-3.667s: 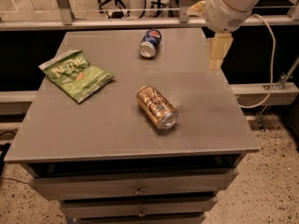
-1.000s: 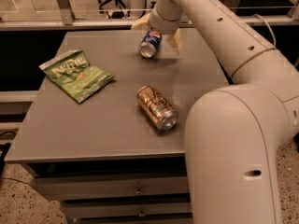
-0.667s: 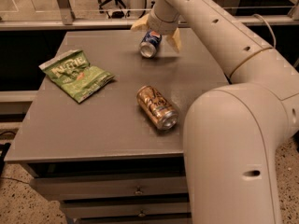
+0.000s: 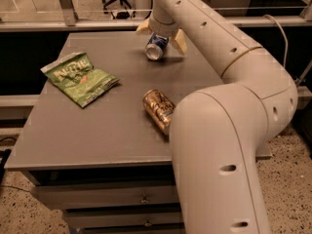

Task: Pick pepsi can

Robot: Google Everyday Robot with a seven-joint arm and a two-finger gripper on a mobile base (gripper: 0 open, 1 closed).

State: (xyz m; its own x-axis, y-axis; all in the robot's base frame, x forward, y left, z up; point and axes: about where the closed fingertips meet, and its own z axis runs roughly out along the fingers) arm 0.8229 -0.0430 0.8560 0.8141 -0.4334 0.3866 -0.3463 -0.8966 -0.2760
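Claw: The claw (image 4: 161, 36) is held over the far part of the table (image 4: 112, 130), right on top of the pepsi can (image 4: 156, 47). It is spread wide, and one of its fingers (image 4: 179, 41) is seen on each side of the can. Nothing is gripped yet.

Pepsi can: It is laid on its side at the far middle of the table, between the two fingers. Its silver end is turned toward the camera. Whether it is touched by the fingers cannot be told.

What changed: A few seconds ago the claw was hung out by the far right edge of the table, well apart from the can. It has since been swung across and put around the can. In the last second almost nothing has been moved, and the can has not been rolled or pushed.

What it means: The reach looks done. The squeeze is judged to be the step in hand, and the lift is still left.

What could go wrong: The can is round and lying down, so it could be rolled away if it is pinched off-center.

Other things: A gold can (image 4: 157, 108) is laid near the middle, partly hidden by the arm (image 4: 229, 57). A green chip bag (image 4: 80, 78) is laid at the left. Both have been left where they were.
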